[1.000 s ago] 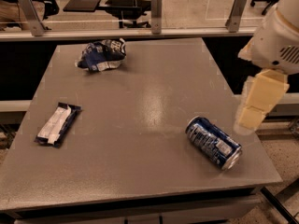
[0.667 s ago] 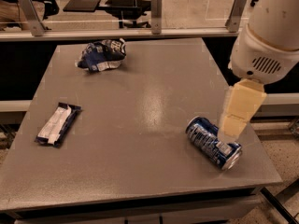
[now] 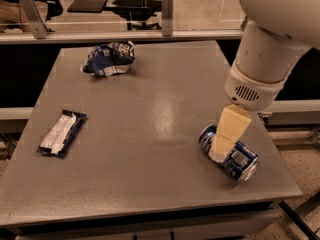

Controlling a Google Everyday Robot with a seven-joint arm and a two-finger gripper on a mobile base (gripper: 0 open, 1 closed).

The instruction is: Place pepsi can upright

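Note:
The pepsi can (image 3: 242, 160) is dark blue with silver rims. It lies on its side near the front right corner of the grey table (image 3: 150, 134). Its top end points toward the front right. My gripper (image 3: 220, 151) hangs from the white arm (image 3: 265, 59) at the right and reaches down over the can's left end, in front of it in this view. The cream gripper hides the middle of the can. I cannot tell whether it touches the can.
A wrinkly blue-and-white snack bag (image 3: 109, 59) lies at the back left. A flat wrapped bar (image 3: 62, 132) lies at the left edge. The table's right and front edges are close to the can. A railing with posts (image 3: 167, 6) runs behind the table.
My gripper has moved left and down from beside the table's right edge to over the can. The can, bag and bar have not moved.

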